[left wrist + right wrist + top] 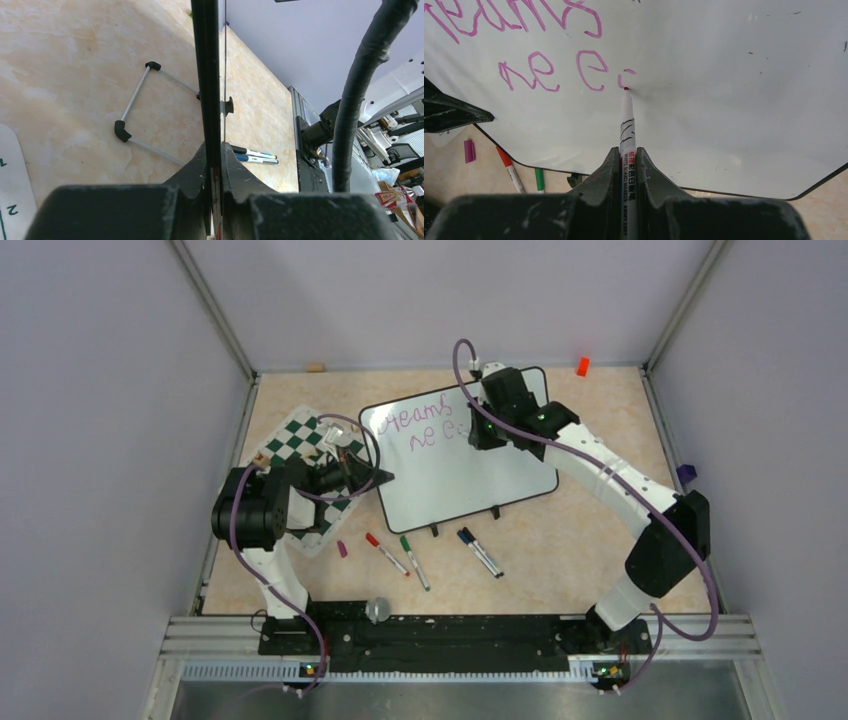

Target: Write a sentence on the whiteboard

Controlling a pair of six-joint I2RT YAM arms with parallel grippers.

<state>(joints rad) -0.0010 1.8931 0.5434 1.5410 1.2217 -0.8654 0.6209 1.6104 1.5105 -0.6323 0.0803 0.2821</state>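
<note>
The whiteboard [470, 465] lies tilted mid-table, white with a thin black frame. The sentence [415, 425] is purple-pink lettering at its top left; in the right wrist view it [549, 72] reads "reams", then "ne e" and a fresh curl. My right gripper [487, 432] is shut on a white marker [626, 130] whose tip touches the board [734, 75] at the end of the second line. My left gripper [385, 478] is shut on the board's left edge [206, 75], which runs edge-on between its fingers [192, 172].
A green-and-white chess mat [300, 445] lies under the left arm. A purple cap [342, 549], red marker [386, 553], green marker [414, 561] and two dark markers [480, 551] lie in front of the board. An orange block [582, 366] sits at the back.
</note>
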